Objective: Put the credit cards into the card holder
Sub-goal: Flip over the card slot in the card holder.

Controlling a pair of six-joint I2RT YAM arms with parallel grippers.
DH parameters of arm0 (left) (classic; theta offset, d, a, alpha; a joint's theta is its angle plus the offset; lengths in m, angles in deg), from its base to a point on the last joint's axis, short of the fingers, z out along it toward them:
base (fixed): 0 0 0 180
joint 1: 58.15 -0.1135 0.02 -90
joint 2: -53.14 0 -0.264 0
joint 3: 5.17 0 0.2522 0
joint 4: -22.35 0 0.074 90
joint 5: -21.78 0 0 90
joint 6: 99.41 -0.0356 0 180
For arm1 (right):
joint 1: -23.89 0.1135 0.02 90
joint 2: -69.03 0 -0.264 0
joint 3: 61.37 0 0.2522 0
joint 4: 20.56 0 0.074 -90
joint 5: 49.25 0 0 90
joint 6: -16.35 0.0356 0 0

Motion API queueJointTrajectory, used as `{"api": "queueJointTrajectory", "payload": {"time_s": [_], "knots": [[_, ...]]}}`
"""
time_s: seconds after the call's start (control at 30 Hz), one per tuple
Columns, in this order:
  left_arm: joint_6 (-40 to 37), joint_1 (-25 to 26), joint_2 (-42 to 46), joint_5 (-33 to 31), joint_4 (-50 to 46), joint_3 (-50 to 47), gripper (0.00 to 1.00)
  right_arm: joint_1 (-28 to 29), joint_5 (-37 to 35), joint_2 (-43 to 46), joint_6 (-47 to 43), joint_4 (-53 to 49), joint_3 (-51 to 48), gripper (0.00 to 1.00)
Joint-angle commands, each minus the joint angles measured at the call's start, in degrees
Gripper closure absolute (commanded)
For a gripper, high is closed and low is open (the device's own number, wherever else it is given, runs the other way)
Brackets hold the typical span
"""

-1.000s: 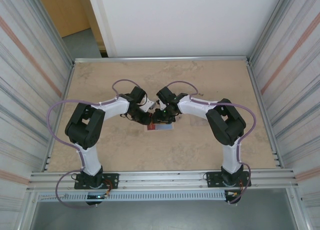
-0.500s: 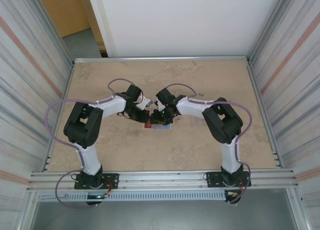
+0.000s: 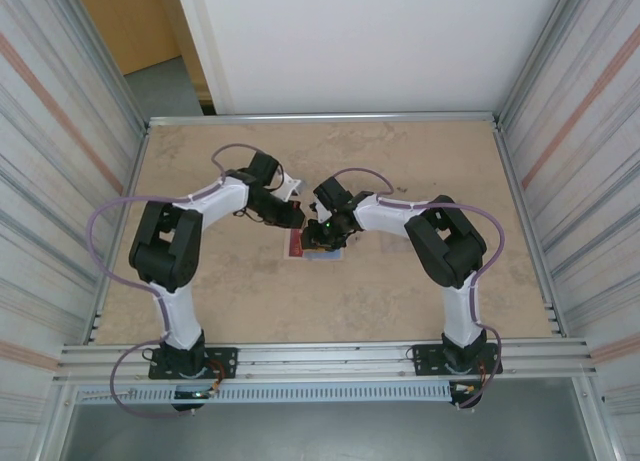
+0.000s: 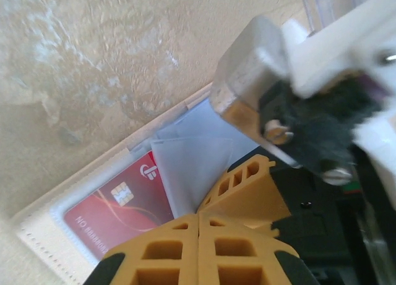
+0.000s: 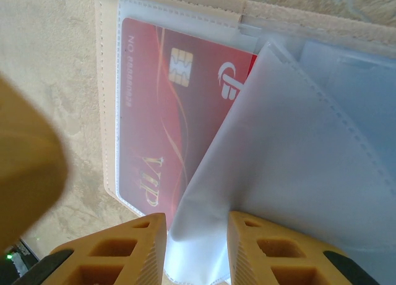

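I judge this red card (image 5: 161, 130) done, pocketed in the clear card holder (image 5: 346, 68) mid-table, at nine o'clock of the loose leaf (image 5: 291, 174) my right gripper (image 5: 198, 219) straddles with fingers apart, while my left gripper (image 4: 199, 216) is pressed shut and empty.

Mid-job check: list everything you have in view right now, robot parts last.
credit card: one, red, flat inside a clear pocket of the card holder
card holder: one, clear pockets with beige stitched edge, mid-table
clear leaf: one, translucent, raised off the card, between the right jaws
table: one, mottled beige, under everything
left arm: one, white and black, yellow jaws shut, over the holder
right arm: one, white and black, yellow jaws apart, either side of the leaf
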Motion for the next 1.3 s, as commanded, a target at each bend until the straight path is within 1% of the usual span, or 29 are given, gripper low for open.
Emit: {"api": "queueJointTrajectory", "payload": {"time_s": [0.0, 0.13, 0.37, 0.4, 0.53, 0.6, 0.7, 0.77, 1.0, 1.13, 1.27], "knots": [[0.72, 0.82, -1.79, 1.81, -2.82, 0.97, 1.00, 0.48, -1.58, 0.71, -1.40, -1.44, -1.33, 0.69], [0.47, 1.10, -2.85, 2.09, -2.48, 0.77, 1.00, 0.72, -1.49, 1.31, -2.44, -0.39, -1.72, 0.69], [-0.02, 1.08, -6.98, 7.91, -3.88, 2.96, 1.00, 0.59, -0.46, 0.96, -3.92, 2.15, -2.56, 0.70], [-0.08, 1.10, -7.53, 7.90, -4.20, 3.28, 1.00, 0.58, -0.28, 0.95, -4.04, 2.57, -2.68, 0.70], [-0.17, 0.84, -9.42, 6.86, -4.93, 3.79, 1.00, 0.44, 0.10, 0.70, -4.19, 3.40, -3.04, 0.70], [-0.56, 0.92, -10.00, 5.11, -5.48, 4.05, 1.00, 0.35, 0.33, 0.78, -4.23, 3.45, -3.08, 0.70], [-0.81, 1.04, -10.23, 0.70, -6.17, 3.98, 1.00, 0.34, 0.43, 1.92, -4.31, 3.39, -3.40, 0.70], [-1.13, 0.93, -9.77, -0.51, -5.92, 3.40, 1.00, -0.02, 0.86, 3.40, -4.02, 3.36, -3.82, 0.69], [-1.18, 0.80, -9.10, -0.83, -5.39, 2.61, 1.00, -4.01, 2.86, 8.68, 0.74, 5.03, -6.09, 0.65], [-1.04, 0.75, -9.13, -0.67, -5.61, 2.94, 1.00, -5.45, 3.09, 7.32, 2.62, 5.15, -6.01, 0.64], [-0.94, 0.75, -8.87, -0.52, -5.63, 2.99, 1.00, -5.65, 2.39, 5.59, 3.37, 5.16, -5.59, 0.64]]}}
